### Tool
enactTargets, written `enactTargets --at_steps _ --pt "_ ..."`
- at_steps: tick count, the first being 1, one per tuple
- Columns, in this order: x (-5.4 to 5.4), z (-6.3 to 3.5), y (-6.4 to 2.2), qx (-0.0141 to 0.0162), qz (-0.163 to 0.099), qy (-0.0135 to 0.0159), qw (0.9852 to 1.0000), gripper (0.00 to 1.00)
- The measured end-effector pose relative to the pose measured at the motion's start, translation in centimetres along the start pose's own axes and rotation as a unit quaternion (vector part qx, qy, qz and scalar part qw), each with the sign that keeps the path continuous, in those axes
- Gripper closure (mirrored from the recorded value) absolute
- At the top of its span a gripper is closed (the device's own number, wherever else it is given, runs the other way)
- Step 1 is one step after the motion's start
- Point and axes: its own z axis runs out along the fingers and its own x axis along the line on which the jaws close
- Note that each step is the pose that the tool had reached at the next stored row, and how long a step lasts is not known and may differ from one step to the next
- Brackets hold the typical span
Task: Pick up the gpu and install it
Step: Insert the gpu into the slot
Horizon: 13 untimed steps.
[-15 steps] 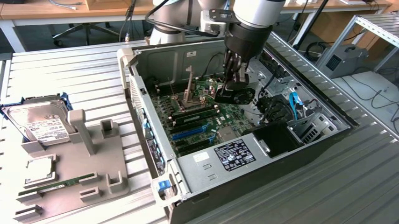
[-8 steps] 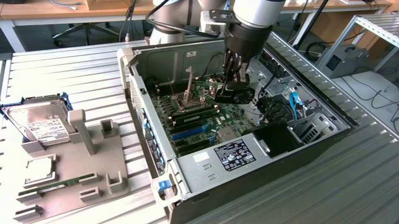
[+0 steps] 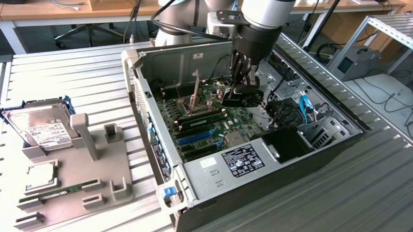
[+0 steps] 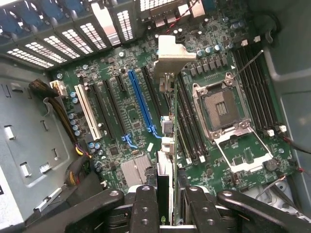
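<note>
The gripper [image 4: 165, 204] is clamped on the gpu [image 4: 167, 97], its fingers [image 4: 146, 204] pressing the card's two faces. The card is held edge-on inside the open computer case [image 3: 193, 174], above the motherboard [image 4: 126, 116] and not yet seated. Its long axis runs straight out from the gripper, at an angle to the expansion slots, with the silver bracket [image 4: 170, 53] at the far end toward the case's rear wall. The card's lower edge hangs just beside the blue slot [image 4: 138, 99].
</note>
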Motion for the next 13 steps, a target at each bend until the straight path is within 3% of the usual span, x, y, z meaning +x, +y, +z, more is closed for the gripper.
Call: enactTargets --at_steps 13 --pt "0.0 0.0 0.0 -0.0006 -0.022 0.0004 0.9998 0.74"
